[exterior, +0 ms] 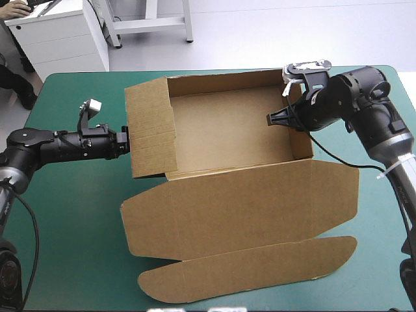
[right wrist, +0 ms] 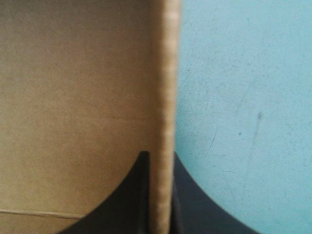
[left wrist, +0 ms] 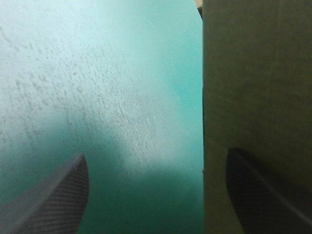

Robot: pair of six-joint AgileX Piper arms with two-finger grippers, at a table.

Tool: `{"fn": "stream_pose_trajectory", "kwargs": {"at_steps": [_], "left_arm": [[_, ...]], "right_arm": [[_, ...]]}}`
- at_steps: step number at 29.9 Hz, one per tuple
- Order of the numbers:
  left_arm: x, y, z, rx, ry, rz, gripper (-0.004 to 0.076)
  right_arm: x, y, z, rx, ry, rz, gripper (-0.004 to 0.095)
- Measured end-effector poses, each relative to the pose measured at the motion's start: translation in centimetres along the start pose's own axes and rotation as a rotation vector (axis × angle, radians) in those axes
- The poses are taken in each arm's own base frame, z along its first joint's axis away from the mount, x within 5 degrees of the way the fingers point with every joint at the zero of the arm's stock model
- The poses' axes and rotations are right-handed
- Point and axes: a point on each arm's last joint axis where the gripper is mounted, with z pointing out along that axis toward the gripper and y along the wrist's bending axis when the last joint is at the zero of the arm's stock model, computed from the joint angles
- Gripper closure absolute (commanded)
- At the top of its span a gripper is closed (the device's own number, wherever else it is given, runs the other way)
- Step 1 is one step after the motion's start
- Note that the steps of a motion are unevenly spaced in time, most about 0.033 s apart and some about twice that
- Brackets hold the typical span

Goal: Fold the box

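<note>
The table (exterior: 78, 221) under its teal-green cover fills the high view, and the brown box (exterior: 221, 123) lies at its centre as an open tray. Its lid (exterior: 240, 208) lies flat toward 6 o'clock, with the curved tuck flap (exterior: 247, 276) at the near edge.

At 9 o'clock of the tray, the left gripper (exterior: 128, 142) meets the left wall (exterior: 151, 130). In its wrist view the black fingers (left wrist: 53, 200) stand well apart, one over the cover and the other across the board.

At 3 o'clock, the right gripper (exterior: 270, 120) is at the right wall (exterior: 302, 146). Its fingers (right wrist: 131, 195) are clamped on that wall's edge (right wrist: 165, 97).
</note>
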Motion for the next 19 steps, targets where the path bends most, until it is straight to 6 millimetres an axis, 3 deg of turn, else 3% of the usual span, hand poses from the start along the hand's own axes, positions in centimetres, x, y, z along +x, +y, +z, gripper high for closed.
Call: {"fn": "stream_pose_trajectory", "kwargs": {"at_steps": [4, 12, 19], "left_arm": [[-0.1, -0.8, -0.4, 0.008, -0.022, 0.017, 0.0168], [-0.3, -4.6, -2.0, 0.059, -0.098, 0.101, 0.0168], [0.7, -7.2, -1.0, 0.113, -0.048, 0.168, 0.0168]], "right_arm": [[0.0, -0.1, 0.0, 0.015, -0.003, 0.0, 0.0923], [-0.1, -0.3, 0.0, 0.038, -0.007, -0.004, 0.0923], [-0.1, -0.4, 0.0, 0.04, -0.007, 0.004, 0.0923]]}}
